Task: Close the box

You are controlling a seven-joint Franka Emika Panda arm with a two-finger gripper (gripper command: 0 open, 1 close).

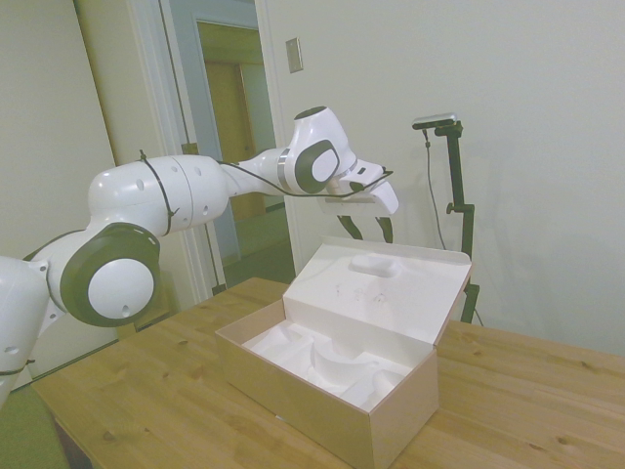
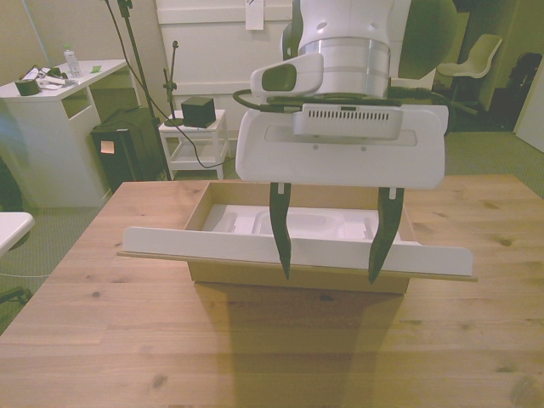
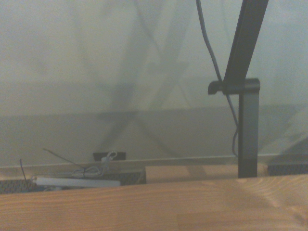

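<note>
The box sits open in the middle of the wooden table, with a white moulded insert in its cavity. Its hinged lid stands tilted up and back, white inside facing the cavity. In the front view the box shows as a tan wall under the wide white lid, and the insert lies behind. My gripper hangs open just above the lid's free top edge. In the front view the gripper has its two dark fingers spread wide, their tips overlapping that edge. The wrist view shows no box.
The wooden table spreads around the box on all sides. The wrist view holds only the table's edge, a pale wall, a tall black stand and cables on the floor. Behind the robot stand a white desk, a small white shelf unit and a chair.
</note>
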